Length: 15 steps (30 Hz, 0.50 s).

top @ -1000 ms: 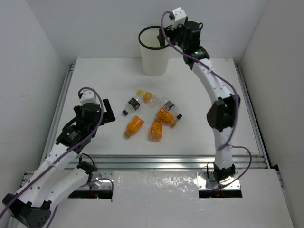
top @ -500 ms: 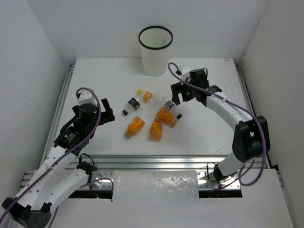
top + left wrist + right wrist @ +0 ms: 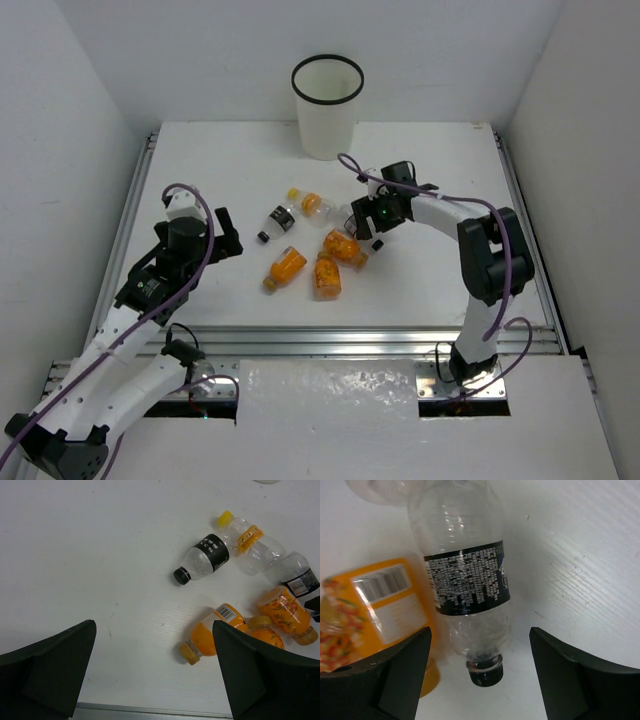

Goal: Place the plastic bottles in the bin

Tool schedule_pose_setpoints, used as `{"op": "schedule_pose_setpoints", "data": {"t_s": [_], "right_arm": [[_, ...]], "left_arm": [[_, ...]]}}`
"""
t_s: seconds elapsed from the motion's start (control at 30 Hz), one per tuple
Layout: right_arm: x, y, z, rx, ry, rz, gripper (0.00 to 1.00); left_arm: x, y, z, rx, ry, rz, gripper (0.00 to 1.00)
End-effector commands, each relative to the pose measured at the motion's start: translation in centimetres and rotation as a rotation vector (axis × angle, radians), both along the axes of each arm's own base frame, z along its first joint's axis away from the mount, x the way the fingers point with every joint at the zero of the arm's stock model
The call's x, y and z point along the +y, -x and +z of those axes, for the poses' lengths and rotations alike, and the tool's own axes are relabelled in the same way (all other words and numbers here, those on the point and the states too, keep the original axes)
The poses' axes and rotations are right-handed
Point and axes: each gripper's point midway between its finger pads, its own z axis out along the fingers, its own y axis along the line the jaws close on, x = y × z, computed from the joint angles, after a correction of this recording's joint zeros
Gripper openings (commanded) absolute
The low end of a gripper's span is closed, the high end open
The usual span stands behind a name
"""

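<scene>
Right arm: a second ago it was up at the tall white tapered bin with the thin black rim (image 3: 326,128); it has since swung down to the bottle cluster at mid-table. The right gripper (image 3: 480,676) now sits low over the clear plastic bottle with the dark label band and black cap (image 3: 468,575); jaws set one on each side of it and narrowing from full spread. The wrist view shows bare table on the right side of the bottle, so it is straddled but not yet pinched.

An orange-filled bottle with a printed label (image 3: 375,610) lies right beside the left-hand jaw; it may be brushing it, the view is too close to say.

Left gripper (image 3: 155,672): jaws spread wide and holding nothing; it hovers over bare white table (image 3: 440,285), well apart from the cluster; it has not shifted in the last second.

Six bottles lie on the table, all near one another and short of the bin.

Reading: this is the start of a fresh pick. Next it must finish closing on the clear bottle, without trapping its orange neighbour, then lift and carry to the bin.
</scene>
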Motion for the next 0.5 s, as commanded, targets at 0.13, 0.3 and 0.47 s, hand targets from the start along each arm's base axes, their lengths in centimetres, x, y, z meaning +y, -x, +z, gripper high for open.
{"op": "schedule_pose_setpoints", "data": {"t_s": [0.13, 0.3, 0.47], "right_arm": [[0.6, -3.3, -0.3, -0.100, 0.005, 0.004, 0.67], [-1.3, -3.2, 1.2, -0.176, 0.053, -0.088, 0.27], [-1.2, -1.5, 8.3, -0.332, -0.121, -0.211, 0.22]], "left_arm": [[-0.4, -0.8, 1.4, -0.045, 0.011, -0.017, 1.00], [-1.2, -1.2, 1.7, -0.036, 0.016, -0.057, 1.00], [-7.5, -1.8, 4.9, -0.068, 0.232, -0.306, 1.00]]}}
